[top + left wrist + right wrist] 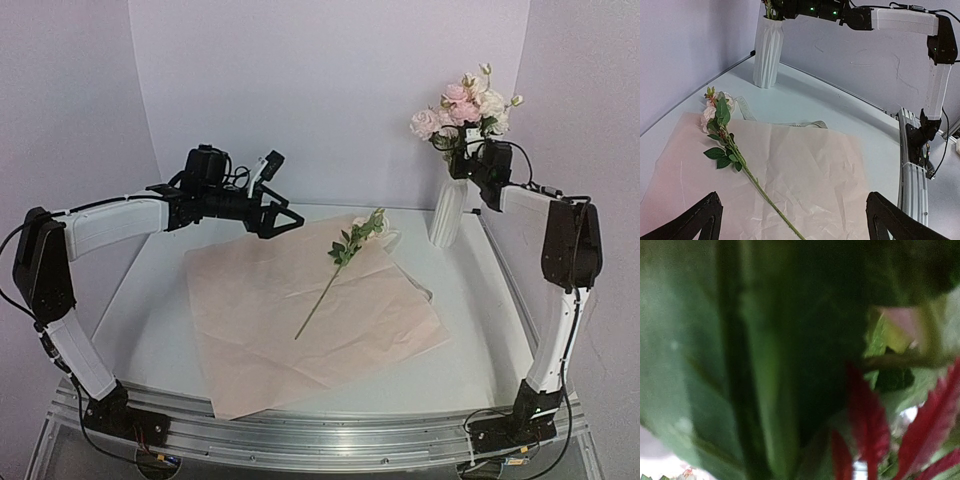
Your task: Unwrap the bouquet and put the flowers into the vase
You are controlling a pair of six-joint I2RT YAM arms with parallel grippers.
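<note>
Hazards, bouquet task: right gripper point(478, 165) closed on the stems of the flowers point(465, 105) just above the rim of the vase point(448, 215), which stands at the far right corner of the table point(480, 330). The vase is slim, so a leaf snagging on withdrawal could tip it or drag blooms out. Over the far edge of the wrapping paper point(300, 330) hovers the left gripper point(285, 222), fingers wide and empty. One loose stem point(335, 265) lies flat on that paper, thin enough that a pinch may catch paper too. Views: top external alone shows the blooms above the vase; left wrist best shows the ribbon point(745, 111) beyond the paper; right wrist gives only blurred green and red foliage.
</note>
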